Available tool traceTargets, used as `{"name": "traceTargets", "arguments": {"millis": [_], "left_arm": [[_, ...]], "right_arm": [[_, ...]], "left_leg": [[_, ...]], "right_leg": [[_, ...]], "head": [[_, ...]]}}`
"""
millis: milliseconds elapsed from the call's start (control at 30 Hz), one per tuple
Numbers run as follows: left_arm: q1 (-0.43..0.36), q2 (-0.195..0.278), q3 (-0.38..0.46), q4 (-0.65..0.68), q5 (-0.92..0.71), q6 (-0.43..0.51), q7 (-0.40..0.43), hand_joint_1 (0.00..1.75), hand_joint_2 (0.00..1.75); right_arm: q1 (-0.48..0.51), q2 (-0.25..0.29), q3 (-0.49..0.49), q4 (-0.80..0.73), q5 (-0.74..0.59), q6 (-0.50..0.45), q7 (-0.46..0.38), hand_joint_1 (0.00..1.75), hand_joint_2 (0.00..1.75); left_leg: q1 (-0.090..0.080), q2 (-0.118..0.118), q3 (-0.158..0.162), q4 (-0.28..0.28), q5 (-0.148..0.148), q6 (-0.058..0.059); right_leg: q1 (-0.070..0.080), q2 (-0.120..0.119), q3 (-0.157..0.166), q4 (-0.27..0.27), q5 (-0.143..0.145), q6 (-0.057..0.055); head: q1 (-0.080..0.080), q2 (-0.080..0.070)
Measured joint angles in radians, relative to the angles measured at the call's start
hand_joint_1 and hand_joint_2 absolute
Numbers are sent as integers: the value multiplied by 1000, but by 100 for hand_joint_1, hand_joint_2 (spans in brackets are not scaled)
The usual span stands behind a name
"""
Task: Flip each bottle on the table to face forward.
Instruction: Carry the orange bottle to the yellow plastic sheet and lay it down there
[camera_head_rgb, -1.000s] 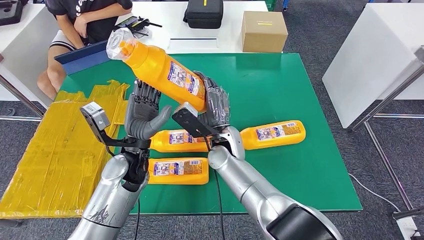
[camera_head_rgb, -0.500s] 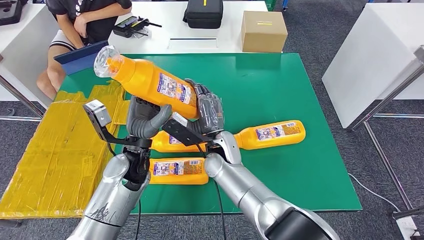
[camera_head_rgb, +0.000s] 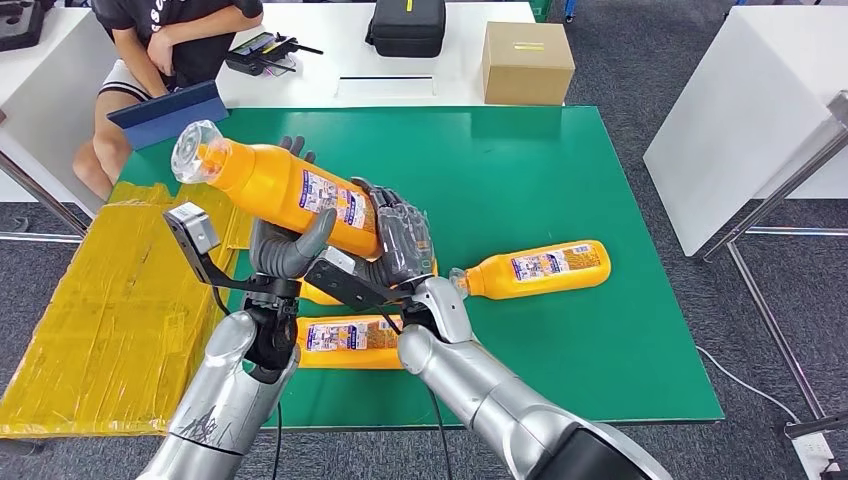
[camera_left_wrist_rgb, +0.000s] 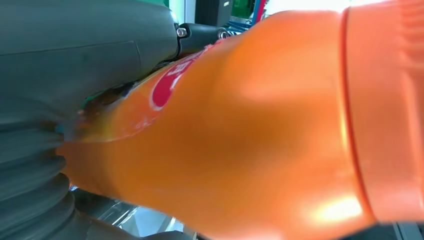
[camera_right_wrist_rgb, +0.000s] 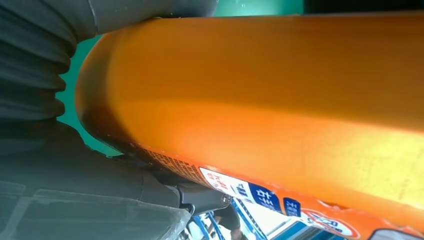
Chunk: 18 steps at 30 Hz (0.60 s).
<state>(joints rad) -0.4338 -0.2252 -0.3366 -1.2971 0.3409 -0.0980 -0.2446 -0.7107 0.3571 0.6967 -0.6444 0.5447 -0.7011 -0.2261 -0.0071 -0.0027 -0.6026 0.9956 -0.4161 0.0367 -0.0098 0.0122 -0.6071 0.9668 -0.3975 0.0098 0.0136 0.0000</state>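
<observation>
Just then, at the far left, a person (camera_head_rgb: 160, 40) sat at a white table (camera_head_rgb: 330, 50) beyond my green table (camera_head_rgb: 560, 170), with a blue board (camera_head_rgb: 168, 104) leaning near the green table's far left corner. Yellow sheeting (camera_head_rgb: 90, 300) lay on the left part of the green table. My left hand (camera_head_rgb: 285, 240) was raised over the left part of the table, palm under the held bottle (camera_head_rgb: 275, 185), thumb curled up against its near side and fingertips showing past its far side; from my left wrist the orange body pressed close against my grey thumb, so I took that hand as cradling the bottle. The held bottle was up in the air, tilted, its clear-capped end high and to the far left, its base lower and to the right, label side facing up. My right hand (camera_head_rgb: 400, 240) clasped its base end, fingers wrapped around it, and my right wrist camera showed the orange side lying tight against my palm. Beneath my hands a second bottle (camera_head_rgb: 355, 340) lay flat near the table's near edge, label up, and a third bottle (camera_head_rgb: 318, 293) lay just beyond it, mostly hidden by my arms. Farther right a fourth bottle (camera_head_rgb: 535, 268) lay on its side, cap pointing left. On the white table stood a black case (camera_head_rgb: 407, 27) and a cardboard box (camera_head_rgb: 527, 62).
</observation>
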Motion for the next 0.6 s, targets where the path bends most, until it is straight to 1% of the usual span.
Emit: {"name": "traceTargets", "arguments": {"millis": [267, 500, 567, 600], "left_arm": [[14, 0, 23, 26, 7, 0, -1, 0, 175], [31, 0, 48, 55, 20, 0, -43, 0, 175], [34, 0, 54, 58, 22, 1, -49, 31, 175], [36, 0, 57, 59, 23, 5, -53, 66, 175]], "right_arm": [[1, -3, 113, 30, -100, 3, 1, 175, 175], [2, -5, 224, 67, -254, 33, -33, 175, 175], [2, -5, 245, 74, -274, 35, -36, 175, 175], [1, -5, 254, 77, -283, 35, -36, 175, 175]], "left_leg": [[0, 0, 0, 0, 0, 0], [0, 1, 0, 0, 0, 0], [0, 1, 0, 0, 0, 0], [0, 1, 0, 0, 0, 0]], "right_leg": [[0, 0, 0, 0, 0, 0], [0, 0, -1, 0, 0, 0], [0, 0, -1, 0, 0, 0], [0, 0, -1, 0, 0, 0]], "head": [[0, 0], [0, 0], [0, 0], [0, 0]]}}
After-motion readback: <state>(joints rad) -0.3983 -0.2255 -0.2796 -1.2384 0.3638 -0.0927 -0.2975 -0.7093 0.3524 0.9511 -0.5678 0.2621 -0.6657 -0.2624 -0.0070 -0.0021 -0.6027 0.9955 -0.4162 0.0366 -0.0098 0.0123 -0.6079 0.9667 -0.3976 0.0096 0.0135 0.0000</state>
